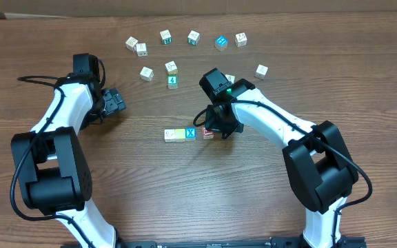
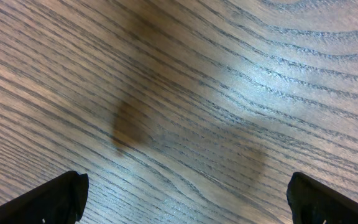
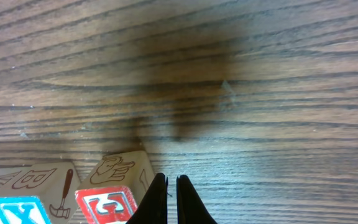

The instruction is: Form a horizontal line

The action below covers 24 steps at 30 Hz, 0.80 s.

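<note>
Right hand point(image 3: 171, 179) has its fingers pressed together, pinching nothing, tips down at the counter point(image 3: 278, 93) right against the edge of the red-faced cube point(image 3: 104, 205). That cube is the right end of the row, with a small gap to the blue X cube point(image 1: 190, 133), then the pale yellow cube point(image 1: 180, 134) and the white cube point(image 1: 169, 135) touching. Looks like the last-nudge step to me: next it needs a gentle sideways push to close the gap without skewing the row. Left hand point(image 1: 114, 102) is spread wide over bare wood, well apart, and the spare cubes point(image 1: 172, 67) sit further back
</note>
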Available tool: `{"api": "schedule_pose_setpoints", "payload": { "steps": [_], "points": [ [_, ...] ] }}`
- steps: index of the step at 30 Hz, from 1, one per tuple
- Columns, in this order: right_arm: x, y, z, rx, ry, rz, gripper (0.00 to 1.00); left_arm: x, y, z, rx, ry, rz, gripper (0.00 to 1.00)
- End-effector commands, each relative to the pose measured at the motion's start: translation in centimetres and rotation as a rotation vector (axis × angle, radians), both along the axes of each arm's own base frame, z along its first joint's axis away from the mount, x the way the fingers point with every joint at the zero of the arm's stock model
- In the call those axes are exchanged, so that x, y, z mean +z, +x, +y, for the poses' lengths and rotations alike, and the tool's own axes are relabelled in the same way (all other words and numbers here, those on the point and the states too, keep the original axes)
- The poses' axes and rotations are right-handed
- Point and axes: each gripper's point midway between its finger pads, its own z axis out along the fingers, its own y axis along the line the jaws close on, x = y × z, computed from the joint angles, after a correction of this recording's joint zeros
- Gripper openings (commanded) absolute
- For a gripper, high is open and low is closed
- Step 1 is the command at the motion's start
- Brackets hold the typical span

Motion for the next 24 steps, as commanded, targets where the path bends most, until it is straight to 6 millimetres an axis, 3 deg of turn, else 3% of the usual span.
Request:
{"api": "schedule_pose_setpoints", "payload": {
  "steps": [1,24],
  "points": [
    [0.3,0.2,-0.3,0.006,-0.021,-0.026,0.04,-0.1,0.0,0.1,-0.026,0.017,0.009,1.00],
    [-0.5,-0.2,0.8,-0.005,0.015,-0.030,0.04,-0.1,-0.1,0.1,-0.026,0.016,0.009,1.00]
  ]
}}
